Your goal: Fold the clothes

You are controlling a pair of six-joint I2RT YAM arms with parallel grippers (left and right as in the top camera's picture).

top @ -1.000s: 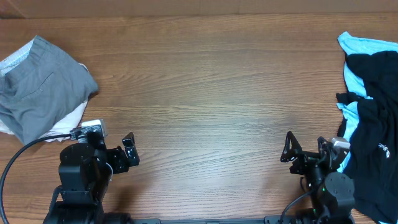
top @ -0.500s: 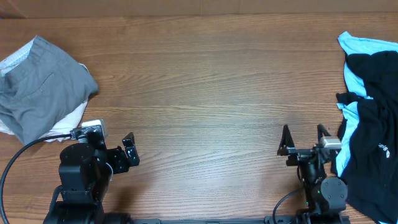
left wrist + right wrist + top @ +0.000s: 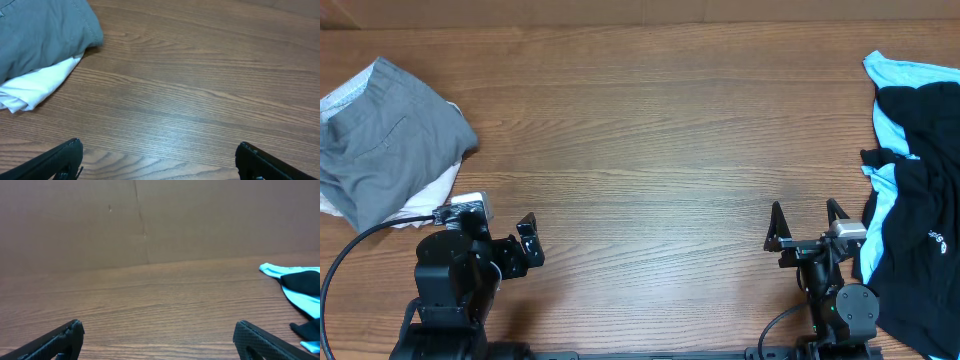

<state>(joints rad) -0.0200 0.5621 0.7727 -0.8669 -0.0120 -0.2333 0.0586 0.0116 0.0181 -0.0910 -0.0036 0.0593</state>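
Observation:
The clothes, grey shorts (image 3: 385,140), lie bunched in a heap at the table's far left, resting on a white garment (image 3: 432,195). In the left wrist view the shorts (image 3: 40,35) fill the upper left corner, well away from the fingers. My left gripper (image 3: 525,243) sits at the near left edge, below and to the right of the shorts. It is open over bare wood (image 3: 159,150). My right gripper (image 3: 805,215) is at the near right, open and holding nothing (image 3: 158,327), far from the shorts.
A pile of black and light-blue garments (image 3: 920,180) lies along the right edge, just right of my right gripper; its blue edge (image 3: 280,271) shows in the right wrist view. A brown cardboard wall (image 3: 150,220) stands behind the wooden table (image 3: 650,150).
My right gripper has turned from an angled pose to face straight toward the far edge, shifting slightly left. The left arm and the shorts have not moved.

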